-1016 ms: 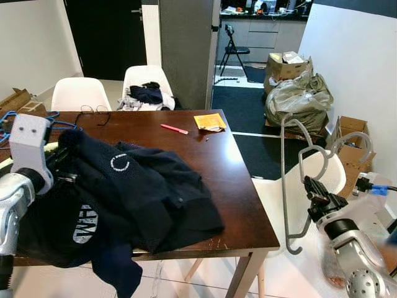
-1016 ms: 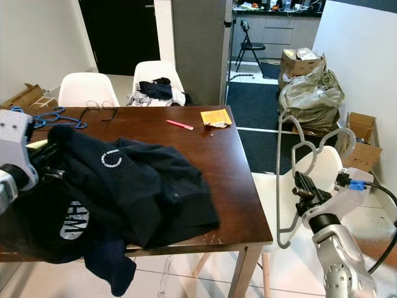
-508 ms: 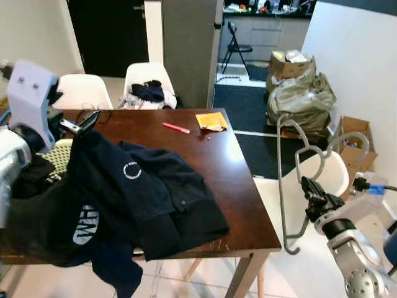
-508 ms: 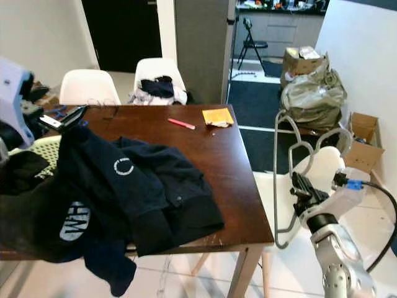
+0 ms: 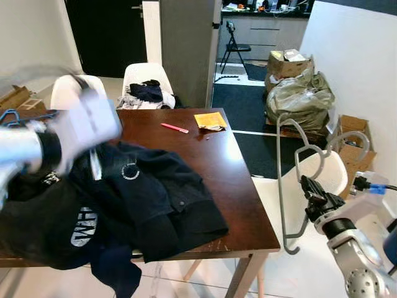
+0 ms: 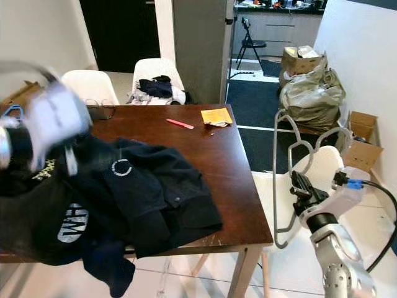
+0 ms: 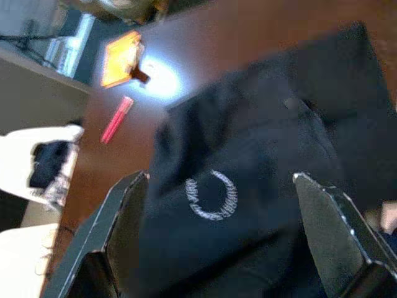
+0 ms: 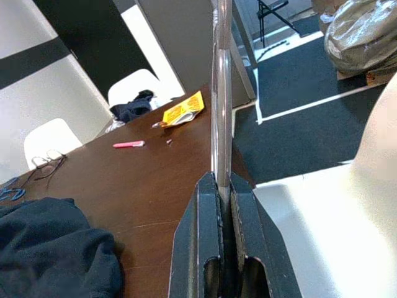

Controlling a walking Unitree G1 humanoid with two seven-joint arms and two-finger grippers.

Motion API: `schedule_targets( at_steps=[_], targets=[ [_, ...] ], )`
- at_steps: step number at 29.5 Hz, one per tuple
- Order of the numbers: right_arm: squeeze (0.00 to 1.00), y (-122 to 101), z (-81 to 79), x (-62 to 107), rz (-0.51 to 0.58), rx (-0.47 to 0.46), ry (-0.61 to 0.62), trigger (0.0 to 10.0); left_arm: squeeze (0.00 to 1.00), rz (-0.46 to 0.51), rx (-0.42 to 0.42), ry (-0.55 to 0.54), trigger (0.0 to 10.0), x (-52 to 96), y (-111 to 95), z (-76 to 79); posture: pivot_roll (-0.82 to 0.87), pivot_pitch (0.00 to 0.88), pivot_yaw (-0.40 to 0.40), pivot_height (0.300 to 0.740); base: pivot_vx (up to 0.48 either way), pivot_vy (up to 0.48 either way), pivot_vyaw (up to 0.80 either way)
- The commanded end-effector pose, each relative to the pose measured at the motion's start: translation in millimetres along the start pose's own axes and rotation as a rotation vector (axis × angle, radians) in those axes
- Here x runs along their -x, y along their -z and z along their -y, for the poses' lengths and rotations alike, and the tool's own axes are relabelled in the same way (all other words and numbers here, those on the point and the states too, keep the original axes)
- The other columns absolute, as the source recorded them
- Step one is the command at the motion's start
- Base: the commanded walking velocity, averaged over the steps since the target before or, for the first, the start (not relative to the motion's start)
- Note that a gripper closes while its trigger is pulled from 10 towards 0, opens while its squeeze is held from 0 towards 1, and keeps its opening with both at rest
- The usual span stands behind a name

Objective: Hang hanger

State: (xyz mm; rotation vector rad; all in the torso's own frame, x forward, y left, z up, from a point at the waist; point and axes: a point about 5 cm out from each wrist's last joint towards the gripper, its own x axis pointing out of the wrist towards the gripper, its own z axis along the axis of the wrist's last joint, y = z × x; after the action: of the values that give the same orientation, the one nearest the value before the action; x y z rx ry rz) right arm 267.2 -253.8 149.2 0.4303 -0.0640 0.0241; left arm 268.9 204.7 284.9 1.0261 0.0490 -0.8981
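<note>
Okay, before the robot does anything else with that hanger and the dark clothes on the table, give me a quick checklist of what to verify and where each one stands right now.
1. Right gripper shut on the grey hanger: ok.
2. Hanger held off the table edge, beside the white chair: ok.
3. Left gripper open above the dark garment: ok; it grips nothing.
4. Left arm steady: not ok, blurred in the head views.
5. Garment ready for the hanger: not ok, lying crumpled on the table.
6. Neck opening of the garment found: cannot tell.
</note>
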Motion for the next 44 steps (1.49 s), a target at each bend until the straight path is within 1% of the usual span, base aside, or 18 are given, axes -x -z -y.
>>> schedule_targets(
  at_steps=[1, 6, 7, 9, 15, 18, 19, 20, 21, 22, 23, 24, 25, 31, 34, 38, 40, 44],
  targets=[
    [0.0, -1, -2.1, 0.8, 0.007, -0.014, -0.006, 10.0, 0.0, -0.069, -0.037, 0.03, 10.0, 0.3, 8, 1.0, 0.01, 0.003, -0.016, 0.74, 0.0, 0.0, 0.0],
    [0.0, -1, -2.0, 0.9, 0.008, -0.015, -0.005, 10.0, 0.0, -0.077, -0.022, 0.022, 10.0, -3.0, 11, 1.5, 0.01, 0.003, -0.016, 0.74, 0.0, 0.0, 0.0],
    [0.0, -2, -2.3, 1.0, 0.01, -0.017, -0.003, 10.0, 0.0, -0.072, 0.059, 0.002, 10.0, -13.2, 14, 7.4, 0.0, 0.01, -0.009, 0.74, 0.0, 0.0, 0.0],
    [0.0, -2, -2.6, 1.1, 0.011, -0.018, -0.002, 10.0, 0.0, -0.074, 0.105, 0.002, 10.0, -21.0, 15, 14.3, 0.0, 0.01, -0.01, 0.74, 0.0, 0.0, 0.0],
    [0.0, -2, -3.4, 0.6, 0.009, -0.021, -0.002, 10.0, 0.0, -0.13, 0.069, -0.009, 10.0, -31.1, 21, 22.4, 0.0, 0.011, -0.013, 0.74, 0.0, 0.0, 0.0],
    [0.0, -1, -3.7, 0.1, 0.008, -0.026, -0.004, 10.0, 0.0, -0.111, 0.216, -0.139, 10.0, -43.8, 18, 14.7, 0.0, 0.011, -0.012, 0.74, 0.0, 0.0, 0.0],
    [0.0, -1, -3.9, -0.1, 0.009, -0.028, -0.004, 10.0, 0.0, -0.036, 0.457, -0.269, 10.0, -53.6, 11, 8.0, 0.0, 0.013, -0.004, 0.74, 0.0, 0.0, 0.0],
    [0.0, -1, -3.9, -0.1, 0.009, -0.028, -0.004, 10.0, 0.0, -0.036, 0.457, -0.269, 10.0, -53.6, 11, 8.0, 0.0, 0.013, -0.004, 0.74, 0.0, 0.0, 0.0],
    [0.0, -1, -4.0, -0.2, 0.01, -0.029, -0.003, 10.0, 0.0, 0.012, 0.66, -0.329, 10.0, -63.1, 4, 9.4, 0.0, 0.013, -0.004, 0.74, 0.0, 0.0, 0.0],
    [0.0, -1, -4.0, -0.2, 0.01, -0.029, -0.003, 10.0, 0.0, 0.012, 0.66, -0.329, 10.0, -63.1, 4, 9.4, 0.0, 0.013, -0.004, 0.74, 0.0, 0.0, 0.0],
    [0.0, -1, -3.8, 0.1, 0.011, -0.03, -0.001, 10.0, 0.0, 0.057, 0.84, -0.406, 10.0, -69.7, -2, 10.8, 0.0, 0.013, -0.004, 0.74, 0.0, 0.0, 0.0],
    [0.0, -1, -3.8, 0.1, 0.011, -0.03, -0.001, 10.0, 0.0, 0.057, 0.84, -0.406, 10.0, -69.7, -2, 10.8, 0.0, 0.013, -0.004, 0.74, 0.0, 0.0, 0.0],
    [0.0, -1, -3.6, 0.4, 0.012, -0.031, 0.0, 10.0, 0.0, 0.123, 0.983, -0.477, 10.0, -74.1, -10, 11.3, 0.0, 0.013, -0.004, 0.74, 0.0, 0.0, 0.0],
    [0.0, -1, -3.4, 0.6, 0.012, -0.032, 0.001, 10.0, 0.0, 0.172, 1.06, -0.54, 10.0, -74.5, -17, 10.1, 0.01, 0.018, -0.001, 0.74, 0.0, 0.0, 0.0],
    [0.0, -1, -4.6, -0.4, 0.01, -0.039, -0.006, 10.0, 0.0, 0.255, 1.269, -0.785, 10.0, -64.0, -31, 6.5, 0.02, 0.022, -0.001, 0.74, 0.0, 0.0, 0.0],
    [0.0, -1, -5.0, -0.7, 0.009, -0.042, -0.007, 10.0, 0.0, 0.279, 1.294, -0.855, 10.0, -58.2, -39, 4.5, 0.03, 0.024, -0.001, 0.74, 0.0, 0.0, 0.0],
    [0.0, -1, -5.6, -0.9, 0.01, -0.048, -0.007, 10.0, 0.0, 0.288, 1.263, -0.994, 10.0, -45.3, -44, 2.2, 0.03, 0.029, 0.003, 0.74, 0.0, 0.0, 0.0],
    [0.0, -1, -6.7, -0.9, 0.011, -0.053, -0.008, 10.0, 0.0, 0.233, 1.297, -1.119, 10.0, -35.1, -38, 8.9, 0.03, 0.032, 0.002, 0.74, 0.0, 0.0, 0.0]
  ],
)
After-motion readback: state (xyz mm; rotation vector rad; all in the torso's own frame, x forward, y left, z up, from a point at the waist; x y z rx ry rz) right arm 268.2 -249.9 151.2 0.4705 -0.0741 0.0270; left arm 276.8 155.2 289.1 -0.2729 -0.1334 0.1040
